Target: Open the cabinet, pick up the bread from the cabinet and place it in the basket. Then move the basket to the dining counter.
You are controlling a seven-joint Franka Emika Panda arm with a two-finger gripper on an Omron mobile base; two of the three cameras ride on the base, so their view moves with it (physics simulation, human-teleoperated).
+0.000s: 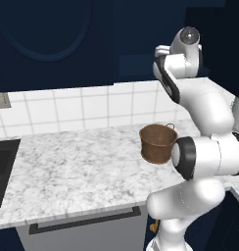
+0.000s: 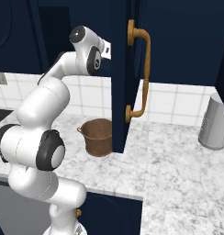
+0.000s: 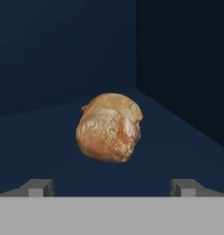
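Tan-brown bread (image 3: 109, 128) lies unlabelled inside the navy cabinet (image 3: 63, 50), pincer (image 3: 112, 187) wide.

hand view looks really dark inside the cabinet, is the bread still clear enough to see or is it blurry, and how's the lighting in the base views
Hand view: dim navy cabinet interior, yet the bread is sharp and evenly lit, crust texture clear, between the open gripper tips. Left base view: bright counter, basket crisp. Right base view: door dark and flat, brass handle clear; no glare or blur.

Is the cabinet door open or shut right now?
Open. The cabinet door stands edge-on over the counter with its brass handle facing sideways, and the bread lies on the shelf inside.
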